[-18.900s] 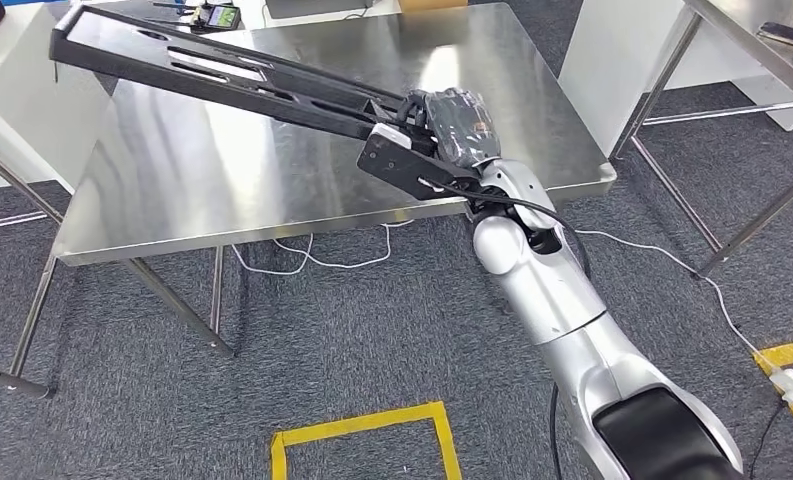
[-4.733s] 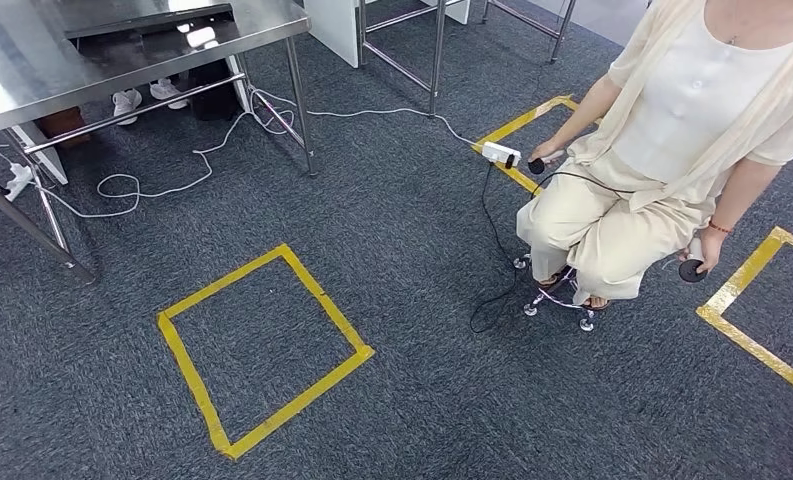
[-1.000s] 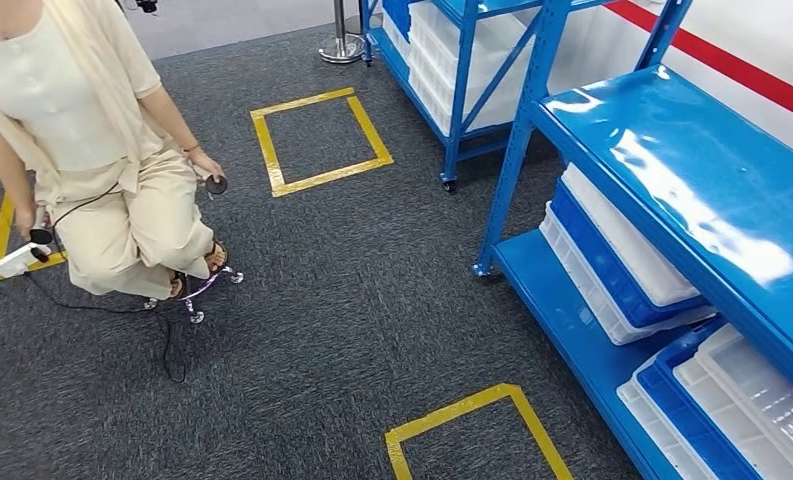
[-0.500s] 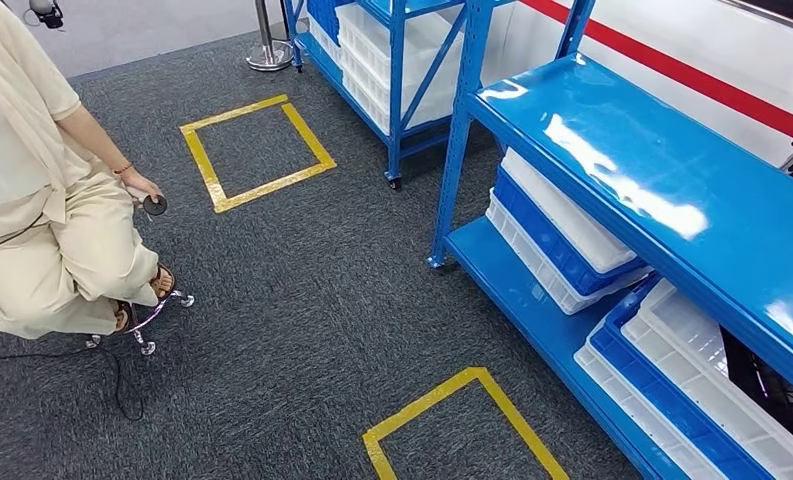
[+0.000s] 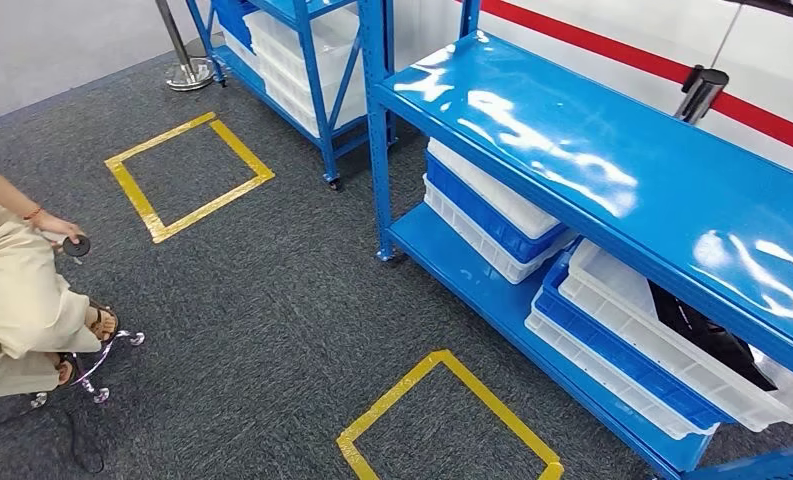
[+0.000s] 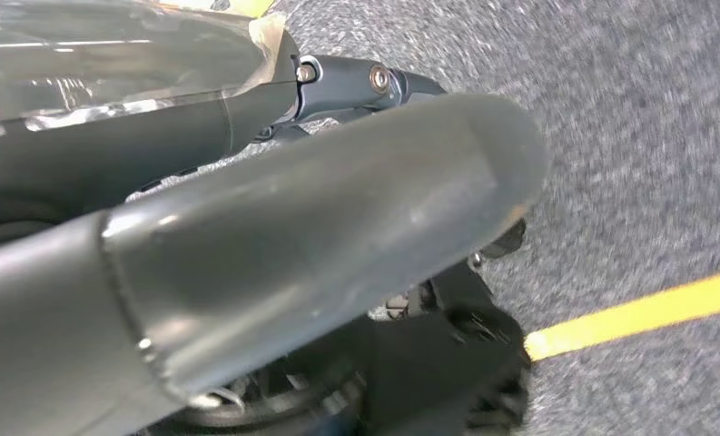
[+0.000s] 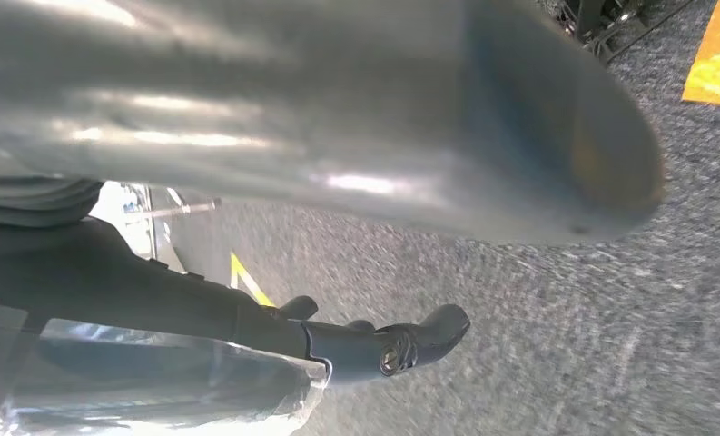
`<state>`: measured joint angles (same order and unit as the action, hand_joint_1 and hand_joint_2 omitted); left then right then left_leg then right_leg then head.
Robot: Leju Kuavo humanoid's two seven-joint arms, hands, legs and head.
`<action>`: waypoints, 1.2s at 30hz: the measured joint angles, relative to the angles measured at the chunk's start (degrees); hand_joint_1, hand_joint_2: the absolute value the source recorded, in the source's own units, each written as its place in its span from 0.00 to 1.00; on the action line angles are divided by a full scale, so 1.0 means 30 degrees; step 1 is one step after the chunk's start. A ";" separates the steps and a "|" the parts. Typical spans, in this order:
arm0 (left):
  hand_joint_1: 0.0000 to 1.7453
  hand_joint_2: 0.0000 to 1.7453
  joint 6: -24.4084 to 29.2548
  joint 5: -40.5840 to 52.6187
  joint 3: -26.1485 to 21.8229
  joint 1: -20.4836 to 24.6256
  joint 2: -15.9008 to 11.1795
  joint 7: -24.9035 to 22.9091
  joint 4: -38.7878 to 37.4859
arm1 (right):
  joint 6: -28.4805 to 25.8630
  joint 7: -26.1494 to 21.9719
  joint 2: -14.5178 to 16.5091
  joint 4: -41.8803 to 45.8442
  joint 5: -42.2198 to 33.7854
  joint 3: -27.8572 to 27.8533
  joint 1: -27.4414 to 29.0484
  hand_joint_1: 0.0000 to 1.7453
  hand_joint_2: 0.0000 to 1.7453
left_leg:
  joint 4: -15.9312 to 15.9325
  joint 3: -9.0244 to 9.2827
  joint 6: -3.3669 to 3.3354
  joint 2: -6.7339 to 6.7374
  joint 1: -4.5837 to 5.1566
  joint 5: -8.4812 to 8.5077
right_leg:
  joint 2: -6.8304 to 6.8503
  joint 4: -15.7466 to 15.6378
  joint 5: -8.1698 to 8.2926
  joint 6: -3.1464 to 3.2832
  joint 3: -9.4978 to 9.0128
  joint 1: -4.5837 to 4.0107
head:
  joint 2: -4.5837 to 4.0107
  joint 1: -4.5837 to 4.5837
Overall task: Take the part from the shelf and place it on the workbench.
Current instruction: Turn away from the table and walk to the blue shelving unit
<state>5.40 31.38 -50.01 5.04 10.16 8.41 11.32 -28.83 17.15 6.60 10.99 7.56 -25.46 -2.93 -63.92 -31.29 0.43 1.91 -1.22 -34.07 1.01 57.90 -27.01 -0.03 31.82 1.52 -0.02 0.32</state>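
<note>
**Blue shelf in view, both hands empty over the carpet**

Head view: a blue shelf [image 5: 612,180] runs from the top centre toward the right edge, its glossy top board bare. On the lower level sit stacked white and blue bins [image 5: 492,215]; further right, a white bin [image 5: 662,345] holds a dark part [image 5: 707,335] that lies tilted inside it, partly hidden under the top board. A second blue rack [image 5: 292,50] with white bins stands in the upper left. Yellow tape squares [image 5: 187,175] mark the grey carpet [image 5: 272,320], one in the upper left and another at the bottom centre. At the left edge a seated person [image 5: 12,310] in cream clothing holds a small dark round object [image 5: 76,245].

Left wrist view: the left hand [image 6: 274,245] takes up much of the frame, thick grey thumb across the middle, dark fingers [image 6: 356,86] stretched out above it, nothing between them. Grey carpet and a yellow tape line [image 6: 637,313] lie behind.

Right wrist view: the right hand [image 7: 320,182] shows its grey thumb across the top and dark fingers [image 7: 383,345] extended lower down, apart and holding nothing, over blurred carpet.
</note>
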 joint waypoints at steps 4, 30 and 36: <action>0.00 0.00 0.0000 0.0002 0.0000 -0.0108 0.0000 -0.0007 0.0000 | 0.0000 -0.0120 0.0018 0.0000 0.0000 0.0000 0.0064 0.00 0.00 | -0.3697 -0.1977 -0.0031 -0.0649 -0.0004 -0.1212 | -0.0965 0.0019 0.0013 0.0111 -0.0001 -0.0196 | 0.0005 -0.0004; 0.00 0.00 -0.0005 0.0200 -0.0002 0.0052 -0.0051 0.0046 0.0000 | 0.0053 -0.0585 0.0044 0.0000 -0.0086 -0.0179 0.0075 0.00 0.00 | 0.1429 0.0260 -0.0086 0.1021 0.0046 0.1260 | 0.0121 0.0053 -0.0222 -0.0149 -0.0056 -0.0045 | 0.0000 0.0028; 0.00 0.00 0.0000 0.0229 0.0000 -0.0065 -0.0044 -0.0004 -0.0004 | 0.0067 -0.0583 0.0131 0.0000 -0.0171 -0.0328 0.0069 0.00 0.00 | -0.3182 -0.1992 -0.0010 -0.0649 -0.0028 -0.0494 | -0.1185 0.0053 -0.0077 0.0113 -0.0067 -0.0184 | 0.0002 -0.0066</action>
<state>5.40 32.06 -50.01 4.85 10.03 8.40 11.31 -28.63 15.40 6.99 10.99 7.05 -26.45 -2.72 -73.47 -37.27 0.40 -0.04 -1.30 -35.55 -2.55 58.05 -27.24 0.31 31.62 0.97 -0.01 0.13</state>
